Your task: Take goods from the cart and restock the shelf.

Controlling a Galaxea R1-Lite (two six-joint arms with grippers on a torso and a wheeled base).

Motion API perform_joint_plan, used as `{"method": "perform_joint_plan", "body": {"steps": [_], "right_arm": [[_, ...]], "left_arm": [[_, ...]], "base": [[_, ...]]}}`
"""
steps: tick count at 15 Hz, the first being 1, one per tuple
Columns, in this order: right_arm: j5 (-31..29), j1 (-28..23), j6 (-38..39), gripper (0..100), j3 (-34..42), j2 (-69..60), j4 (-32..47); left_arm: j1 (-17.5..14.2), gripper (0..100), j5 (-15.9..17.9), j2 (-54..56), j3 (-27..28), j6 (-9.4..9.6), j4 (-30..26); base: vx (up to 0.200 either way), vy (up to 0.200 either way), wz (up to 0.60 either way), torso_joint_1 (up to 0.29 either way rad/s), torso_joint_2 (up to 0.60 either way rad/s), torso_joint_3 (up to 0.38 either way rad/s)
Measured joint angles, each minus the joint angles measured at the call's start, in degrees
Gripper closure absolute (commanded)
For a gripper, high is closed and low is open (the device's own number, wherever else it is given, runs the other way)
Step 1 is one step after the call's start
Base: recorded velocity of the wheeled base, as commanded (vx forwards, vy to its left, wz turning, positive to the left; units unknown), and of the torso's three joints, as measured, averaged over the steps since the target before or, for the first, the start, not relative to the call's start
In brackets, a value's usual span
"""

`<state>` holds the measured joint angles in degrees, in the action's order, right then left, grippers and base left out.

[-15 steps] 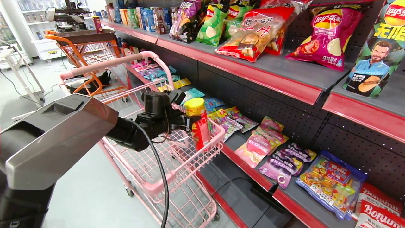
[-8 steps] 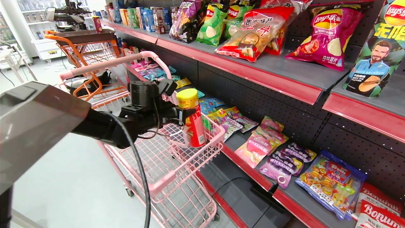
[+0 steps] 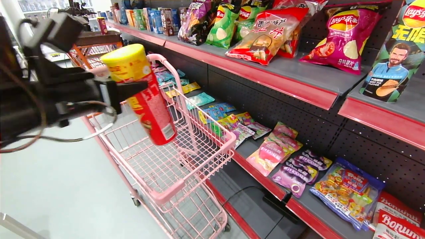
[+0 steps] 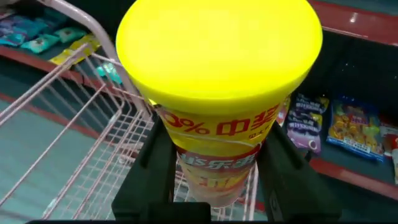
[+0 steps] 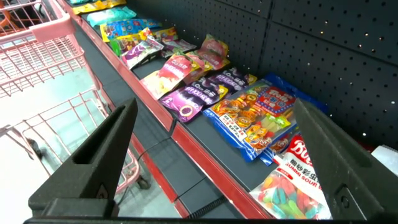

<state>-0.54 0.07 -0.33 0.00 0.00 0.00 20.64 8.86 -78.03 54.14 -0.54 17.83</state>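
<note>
I am holding the left gripper [image 3: 127,89] high, jaws clamped on the tall red cardboard can with a yellow plastic lid [image 3: 151,109], tilting above the pink wire cart [image 3: 231,139]. I am judging this the carry; next comes swinging it leftward away from the grey red-edged shelf [image 3: 292,71]. The right gripper [image 5: 214,109] is hanging with jaws apart.

An orange cart [image 3: 96,37] stands on grey floor [image 3: 66,186] near what may be a cooler [image 3: 36,5].
</note>
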Motion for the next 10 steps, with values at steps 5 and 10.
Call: {"method": "perform_joint_plan", "body": {"steps": [5, 10], "right_arm": [[-0.1, 0.0, -0.1, 0, 0.0, 0.0, 0.0], [-0.4, 0.0, -0.1, 0, 0.0, 0.0, 0.0]], "left_arm": [[-0.1, 100, -6.3, 30.7, -3.7, 0.27, -27.1], [-0.2, 100, -11.8, 46.8, -8.3, 0.32, -33.1]], "base": [[0.000, 0.000, 0.00, 0.000, 0.00, 0.000], [0.000, 0.000, 0.00, 0.000, 0.00, 0.000]]}}
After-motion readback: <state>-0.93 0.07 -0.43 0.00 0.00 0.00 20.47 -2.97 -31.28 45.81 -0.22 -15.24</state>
